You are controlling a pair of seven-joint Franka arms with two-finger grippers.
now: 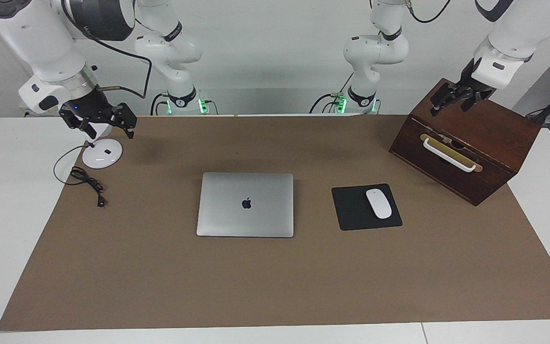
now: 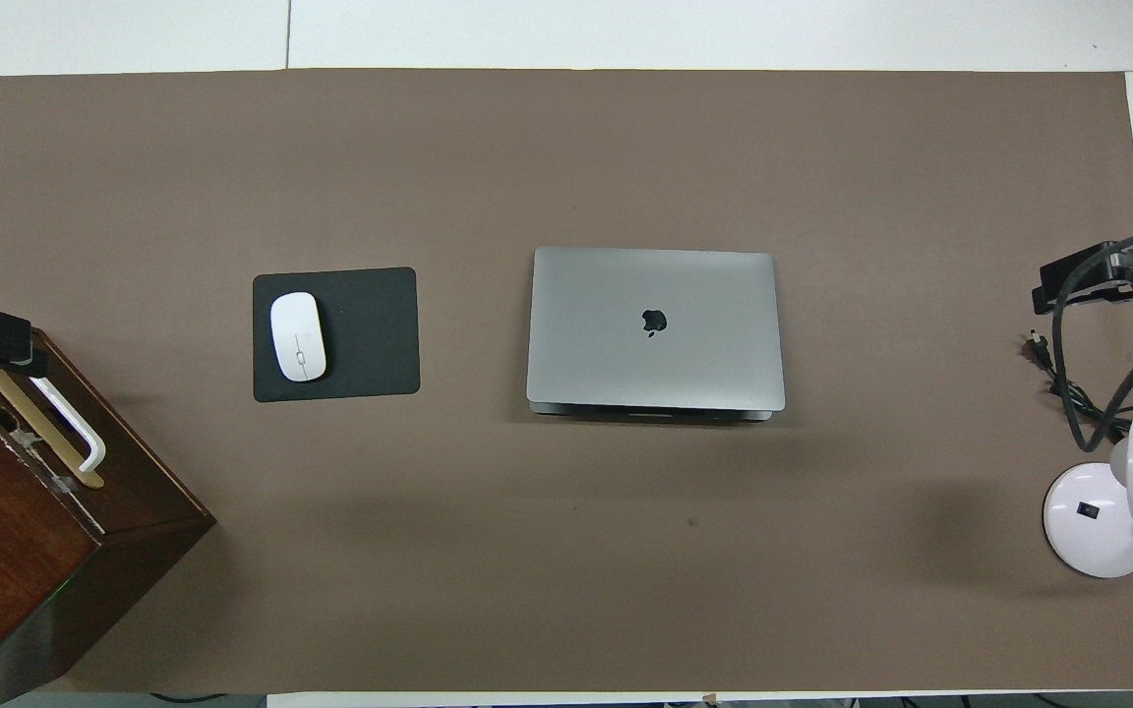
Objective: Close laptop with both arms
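Laptop (image 1: pixel 245 204) lid down, well clear of both grippers, right gripper (image 1: pixel 98 123) open, empty, over lamp plug, left gripper (image 1: pixel 455 98) open, empty, over wooden box (image 1: pixel 490 138)

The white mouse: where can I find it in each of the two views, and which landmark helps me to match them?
Facing view: the white mouse lies on the black mouse pad, between the laptop and the wooden box.
Overhead view: the mouse lies on the pad, again between laptop and box.
Shared landmark: the laptop's dark logo.
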